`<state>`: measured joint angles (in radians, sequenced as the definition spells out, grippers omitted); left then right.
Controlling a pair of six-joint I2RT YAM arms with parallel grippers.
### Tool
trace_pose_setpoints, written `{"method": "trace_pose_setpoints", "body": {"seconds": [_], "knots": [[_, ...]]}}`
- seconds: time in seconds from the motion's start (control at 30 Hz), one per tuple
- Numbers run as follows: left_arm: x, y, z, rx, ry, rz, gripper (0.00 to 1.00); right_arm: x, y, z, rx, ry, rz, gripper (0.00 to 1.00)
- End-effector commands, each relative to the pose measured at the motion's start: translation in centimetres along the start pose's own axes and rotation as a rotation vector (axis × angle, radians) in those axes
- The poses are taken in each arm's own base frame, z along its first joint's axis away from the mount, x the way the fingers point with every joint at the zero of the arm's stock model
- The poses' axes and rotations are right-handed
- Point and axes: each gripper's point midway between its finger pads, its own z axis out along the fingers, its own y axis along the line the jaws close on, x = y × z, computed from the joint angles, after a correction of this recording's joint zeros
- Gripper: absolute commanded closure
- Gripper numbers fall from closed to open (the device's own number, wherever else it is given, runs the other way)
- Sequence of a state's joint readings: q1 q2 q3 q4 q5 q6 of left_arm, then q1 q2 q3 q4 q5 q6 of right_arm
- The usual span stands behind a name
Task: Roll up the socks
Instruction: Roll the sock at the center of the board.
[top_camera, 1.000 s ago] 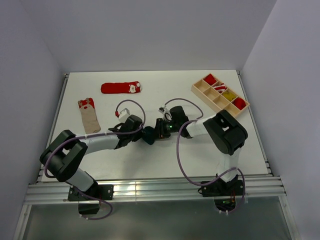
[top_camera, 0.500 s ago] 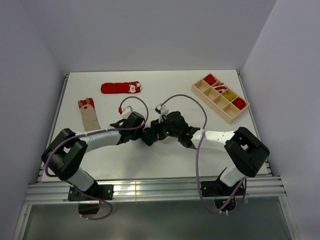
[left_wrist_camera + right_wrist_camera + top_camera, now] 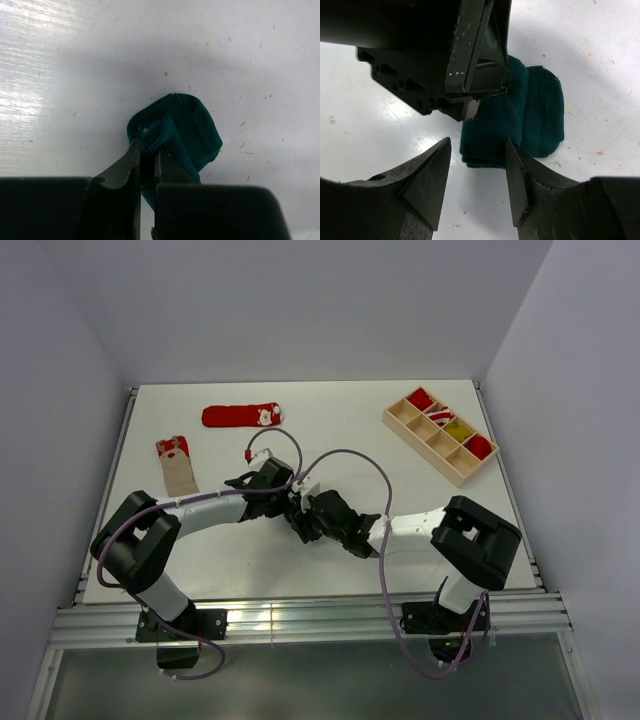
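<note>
— At the centre of the top view, the left end effector [image 3: 292, 502] and the right end effector [image 3: 314, 522] are met tip to tip over the table [image 3: 340, 420]. What lies between them cannot be made out from above. A red sock [image 3: 242, 416] and a beige sock [image 3: 178, 466] are laid flat toward the upper left. A wooden tray [image 3: 420, 445] with compartments is seen at the upper right.

— And what is shown by the left wrist view?

— Low in the middle of that frame, the dark green sock [image 3: 187, 130] is seen wound into a loose bundle. Its inner coil is pinched between the left jaws, which are all but closed on it.

— Is the right one engaged?

— Not by the right wrist view. Its jaws are spread, one to either side of the bundle's near end at lower centre, and no contact is shown. An unrolled flap is seen lying flat at the right of the bundle.

— Which step is judged to be in hand?

— The rolling of the dark green sock, judged partly done. The next move would call for the flap to be taken by the open jaws and wrapped over while the core is pinched. With a loose hold, the coil could be let slip.
</note>
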<state>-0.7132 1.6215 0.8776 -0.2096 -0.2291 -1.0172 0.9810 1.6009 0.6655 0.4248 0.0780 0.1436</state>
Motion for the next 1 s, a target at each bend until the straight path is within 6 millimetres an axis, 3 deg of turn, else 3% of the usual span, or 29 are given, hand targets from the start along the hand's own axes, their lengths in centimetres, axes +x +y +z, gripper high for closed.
{"method": "trace_pose_setpoints", "body": {"seconds": [0.0,0.33,0.43,0.5,0.6,0.63,0.83,0.97], "knots": [[1.8,1.5,0.2,-0.053,0.083,0.053,1.00,-2.2,-0.4,1.0,0.080,-0.063,-0.076,0.46],[2.1,1.1,0.2,-0.029,0.100,0.067,1.00,0.3,-0.9,3.0,0.160,0.033,-0.164,0.46],[1.9,0.8,0.1,-0.016,0.095,0.067,0.99,1.7,-1.1,3.2,0.166,0.074,-0.171,0.55],[1.8,0.7,0.1,-0.011,0.091,0.066,0.97,2.2,-1.1,3.0,0.163,0.088,-0.165,0.71],[1.4,0.3,-0.1,0.008,0.078,0.065,0.86,3.0,-1.0,2.8,0.148,0.112,-0.151,0.94],[1.2,0.0,-0.4,0.021,0.068,0.063,0.77,3.5,-0.9,2.7,0.138,0.129,-0.149,1.00],[-0.6,-0.1,-1.8,0.044,-0.002,0.019,0.49,3.7,0.1,2.0,0.018,0.158,-0.042,1.00],[-1.9,0.1,-2.9,0.074,-0.055,-0.043,0.41,3.4,0.4,1.5,-0.080,0.182,0.074,1.00]]}}
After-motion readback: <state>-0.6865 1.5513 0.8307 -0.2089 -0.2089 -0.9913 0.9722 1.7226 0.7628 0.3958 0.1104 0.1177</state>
